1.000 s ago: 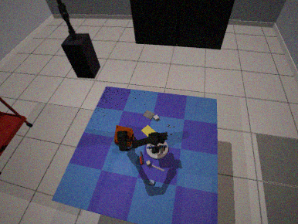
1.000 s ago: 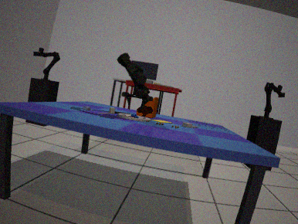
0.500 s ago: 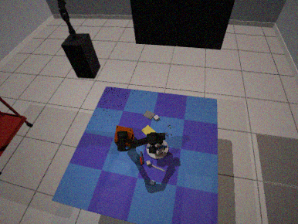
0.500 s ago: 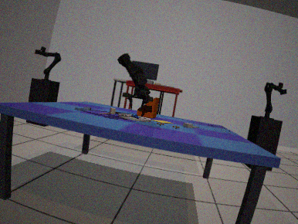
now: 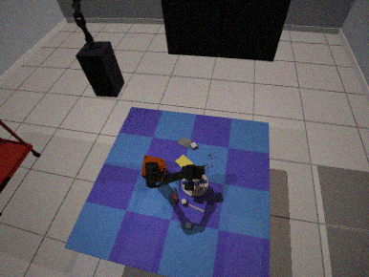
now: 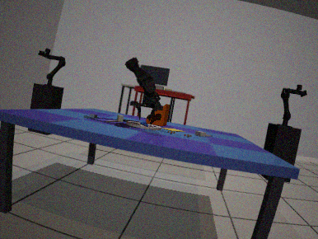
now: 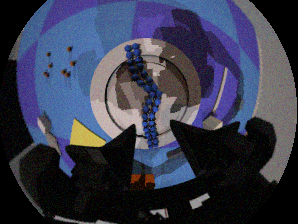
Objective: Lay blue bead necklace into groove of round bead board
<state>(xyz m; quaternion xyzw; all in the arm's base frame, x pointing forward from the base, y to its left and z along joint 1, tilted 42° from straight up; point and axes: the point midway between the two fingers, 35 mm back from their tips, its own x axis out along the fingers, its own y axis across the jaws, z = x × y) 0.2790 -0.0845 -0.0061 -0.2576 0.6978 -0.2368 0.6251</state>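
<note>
Blue bead necklace lies doubled and wavy across the round bead board, crossing its middle rather than following the groove. Going left to right in your wrist view, you first see small brown pieces scattered on the tabletop, then a yellow piece near the board. Next comes your claw, partly open and gripping nothing, its tips appearing on either side of the necklace's lower stretch. Farther right, a thin pale stick lies beside the board.
</note>
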